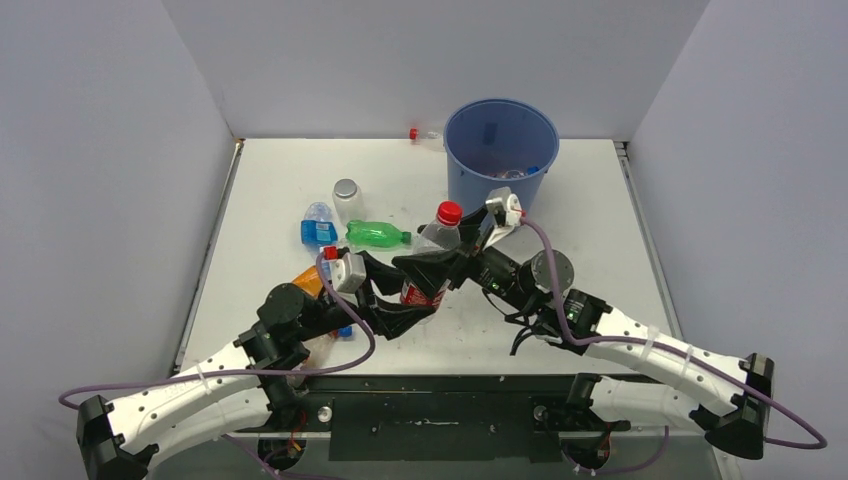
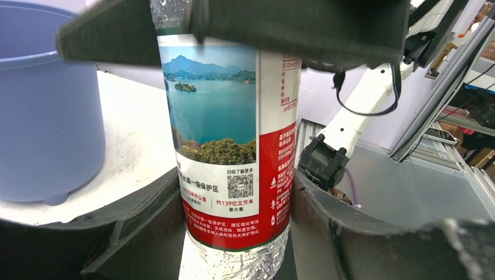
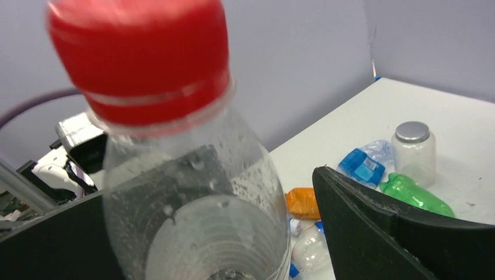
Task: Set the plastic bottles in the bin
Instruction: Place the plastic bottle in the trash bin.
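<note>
Your red-capped bottle (image 1: 437, 238) is held upright in the air above the middle of the counter (image 1: 600, 230), just in front of the blue bin (image 1: 475, 185). The left tool (image 2: 233, 233) is pinching it across the lower part of its red label. The right tool (image 3: 192, 216) is spread wide around the bottle's shoulder; the far finger (image 3: 373, 227) is plainly clear of the plastic, but you cannot tell whether the near one touches. Some bottles already lie inside the bin. To the left on the counter lie a green bottle (image 1: 375, 234), a blue-labelled bottle (image 1: 318, 230) and a silver-lidded jar (image 1: 346, 198).
</note>
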Robot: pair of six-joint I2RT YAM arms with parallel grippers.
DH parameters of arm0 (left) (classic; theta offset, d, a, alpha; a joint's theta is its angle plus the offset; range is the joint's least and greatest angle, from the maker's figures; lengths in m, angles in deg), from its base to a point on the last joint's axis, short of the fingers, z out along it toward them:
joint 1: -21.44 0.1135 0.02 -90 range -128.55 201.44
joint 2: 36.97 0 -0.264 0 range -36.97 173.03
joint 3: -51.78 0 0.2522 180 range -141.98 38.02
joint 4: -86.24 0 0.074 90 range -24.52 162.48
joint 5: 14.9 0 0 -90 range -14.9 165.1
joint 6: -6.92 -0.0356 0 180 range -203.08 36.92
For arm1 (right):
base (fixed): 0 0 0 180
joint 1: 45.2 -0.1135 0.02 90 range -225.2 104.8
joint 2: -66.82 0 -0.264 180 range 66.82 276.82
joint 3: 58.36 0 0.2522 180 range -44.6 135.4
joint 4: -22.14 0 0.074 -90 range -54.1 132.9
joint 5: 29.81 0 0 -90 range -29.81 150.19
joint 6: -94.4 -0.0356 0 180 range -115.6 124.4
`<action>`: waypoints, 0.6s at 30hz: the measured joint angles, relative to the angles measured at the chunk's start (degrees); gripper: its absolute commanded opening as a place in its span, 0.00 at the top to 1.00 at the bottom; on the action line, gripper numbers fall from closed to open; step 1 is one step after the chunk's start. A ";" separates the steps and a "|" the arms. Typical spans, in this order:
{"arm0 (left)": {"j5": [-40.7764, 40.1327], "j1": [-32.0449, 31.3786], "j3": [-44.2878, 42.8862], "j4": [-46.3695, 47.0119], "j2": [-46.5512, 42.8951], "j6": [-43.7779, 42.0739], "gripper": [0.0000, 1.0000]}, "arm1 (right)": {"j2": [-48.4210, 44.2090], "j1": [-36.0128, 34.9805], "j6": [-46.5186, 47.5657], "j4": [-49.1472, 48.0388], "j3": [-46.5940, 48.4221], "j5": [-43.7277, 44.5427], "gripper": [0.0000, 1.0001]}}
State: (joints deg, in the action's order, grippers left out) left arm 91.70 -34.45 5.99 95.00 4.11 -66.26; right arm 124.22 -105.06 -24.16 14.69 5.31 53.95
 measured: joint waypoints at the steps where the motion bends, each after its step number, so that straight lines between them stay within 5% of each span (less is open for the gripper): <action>1: 0.11 -0.15 0.00 -0.07 -0.11 -0.07 1.00 | -0.59 -0.09 0.81 1.05 0.85 0.74 0.04; 10: 0.24 -0.83 0.04 -0.07 -1.03 -0.87 1.00 | -3.65 -0.13 7.10 3.32 8.41 8.28 0.25; 16: -0.61 -1.01 0.26 -1.14 -1.18 -0.87 1.00 | -3.37 -0.24 8.55 4.07 9.64 9.49 0.63; 18: -1.25 -1.01 0.35 -1.79 -1.14 -0.87 0.90 | -3.19 -0.24 8.52 4.31 9.66 9.33 0.88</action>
State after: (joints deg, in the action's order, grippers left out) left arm 90.45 -35.46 6.34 93.21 2.97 -67.14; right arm 121.03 -105.30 -15.63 18.99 14.97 63.28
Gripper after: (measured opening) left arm 0.543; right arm 0.399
